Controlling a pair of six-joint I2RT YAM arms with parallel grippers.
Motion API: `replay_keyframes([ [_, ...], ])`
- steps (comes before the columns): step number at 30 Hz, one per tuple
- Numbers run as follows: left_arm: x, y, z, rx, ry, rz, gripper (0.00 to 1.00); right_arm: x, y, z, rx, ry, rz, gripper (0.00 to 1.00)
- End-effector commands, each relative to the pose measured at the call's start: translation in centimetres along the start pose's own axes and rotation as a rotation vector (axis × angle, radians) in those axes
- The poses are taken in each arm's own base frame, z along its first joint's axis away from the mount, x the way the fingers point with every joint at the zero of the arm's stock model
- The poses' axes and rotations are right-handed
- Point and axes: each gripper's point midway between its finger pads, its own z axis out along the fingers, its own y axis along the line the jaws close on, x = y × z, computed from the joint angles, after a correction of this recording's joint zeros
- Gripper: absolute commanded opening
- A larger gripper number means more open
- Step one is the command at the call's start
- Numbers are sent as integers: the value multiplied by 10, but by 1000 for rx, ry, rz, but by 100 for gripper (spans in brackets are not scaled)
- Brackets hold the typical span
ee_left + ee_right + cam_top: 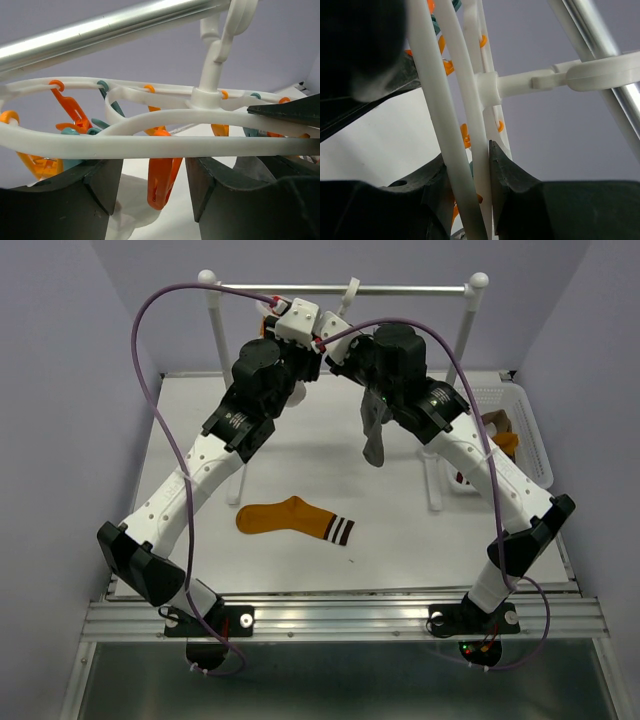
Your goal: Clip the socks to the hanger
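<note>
The white hanger point(150, 146) hangs by its hook point(350, 292) from the metal rail, with orange and teal clips under its rings. My left gripper point(150, 169) is open just under the front ring. An orange clip point(162, 182) hangs between its fingers with a gap on each side. A white sock point(131, 212) hangs at that clip's lower end; whether it is pinched I cannot tell. My right gripper point(467, 155) is shut on the hanger's two rings point(451, 150). A grey sock point(374, 435) dangles under the hanger. A mustard-orange sock with brown stripes point(295, 519) lies flat on the table.
The metal rail point(340, 286) on white ball-topped posts spans the back of the table. A white perforated basket point(528, 425) at the right edge holds more socks point(500, 435). One stand leg point(434, 480) rises beside the right arm. Purple cables loop above both arms.
</note>
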Motion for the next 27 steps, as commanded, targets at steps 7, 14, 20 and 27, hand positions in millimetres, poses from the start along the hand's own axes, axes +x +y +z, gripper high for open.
replay_keyframes([
  [7,-14,4,1,-63,-72,39,61,-22,25,-4,-99,-71,12,23],
  [14,-4,-5,-5,-100,-73,90,60,-27,19,-1,-69,-67,77,23],
  [20,1,-9,-18,-78,-68,101,69,-26,16,-1,-56,-59,94,22],
  [27,-5,-18,-32,3,-104,107,80,-24,19,-2,-66,-54,91,22],
])
